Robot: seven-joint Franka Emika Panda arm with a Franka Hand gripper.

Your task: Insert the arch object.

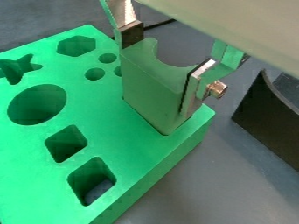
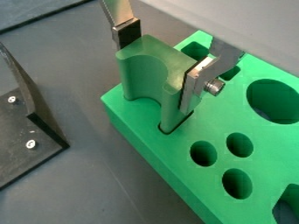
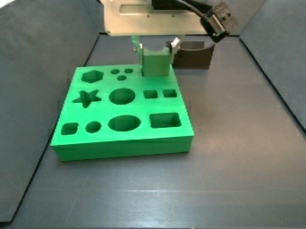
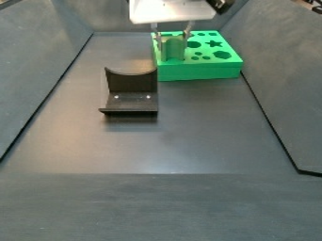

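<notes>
The arch object [image 1: 158, 92] is a tall bright-green block with a curved groove down one side. It stands upright with its lower end in a hole at a corner of the green holed board [image 1: 117, 140]. My gripper [image 1: 165, 61] is directly above, its fingers [image 1: 198, 87] shut on the block's two upper sides. The other wrist view shows the same: gripper [image 2: 163, 63], arch object [image 2: 152, 87], board [image 2: 146, 131]. Both side views show the gripper [image 3: 157, 45] [image 4: 172, 36] over the arch object [image 3: 155, 61] [image 4: 168, 47] at the board's [image 3: 102, 148] [image 4: 201, 71] corner nearest the fixture.
The dark fixture [image 4: 126, 89] stands on the floor beside the board and also shows in a side view [image 3: 195, 55] and in both wrist views [image 2: 24, 114] [image 1: 274, 114]. The board has several other shaped holes, among them a star [image 3: 86, 97] and circles. Dark walls enclose the floor.
</notes>
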